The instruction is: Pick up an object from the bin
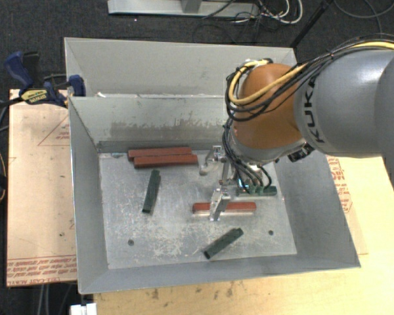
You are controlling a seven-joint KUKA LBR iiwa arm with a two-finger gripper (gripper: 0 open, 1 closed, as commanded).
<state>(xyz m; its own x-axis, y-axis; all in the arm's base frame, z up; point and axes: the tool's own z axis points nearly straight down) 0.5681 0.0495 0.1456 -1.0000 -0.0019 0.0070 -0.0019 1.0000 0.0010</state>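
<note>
Lying flat on the bin (177, 231) floor right of centre, the short red-brown bar (240, 207) is sitting under the gripper (215, 184)'s nearer fingertip rather than between its jaws, which are standing apart, the farther one hanging near two similar red-brown bars (163, 156).

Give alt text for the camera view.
The gripper is down over a short reddish-brown bar in the grey bin. A dark green bar lies left, a dark bar in front, similar brown bars behind.
</note>
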